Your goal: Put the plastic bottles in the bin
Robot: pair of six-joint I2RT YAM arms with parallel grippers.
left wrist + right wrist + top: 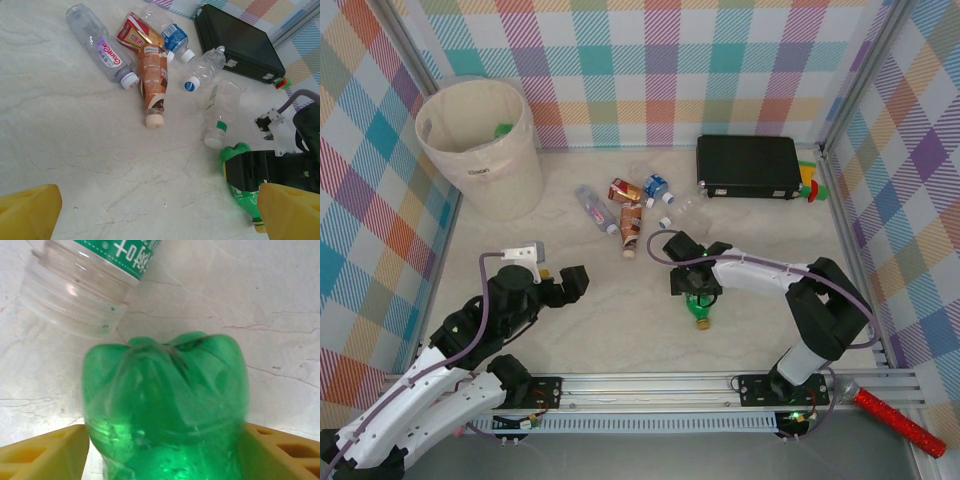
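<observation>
A green bottle [701, 307] [239, 154] lies on the table in front of the right arm. My right gripper [697, 289] [162, 434] is opening around it, and the yellow fingers [45, 452] are on both sides of its body [165, 405] without gripping it. A clear bottle with a green label [222, 112] [85, 285] lies just beyond. Several more plastic bottles lie mid-table: a clear one [595, 208] [102, 47], a brown one [630, 228] [152, 80], a blue-labelled one [656, 187] [172, 35]. The cream bin [485, 165] stands far left with a green bottle [503, 129] inside. My left gripper [570, 283] [157, 202] hangs open and holds nothing.
A black rectangular case [748, 165] [240, 42] lies at the back right, with small coloured toys [810, 186] beside it. A red-handled tool [900, 420] rests on the front rail at the right. Checkered walls close in the table on three sides.
</observation>
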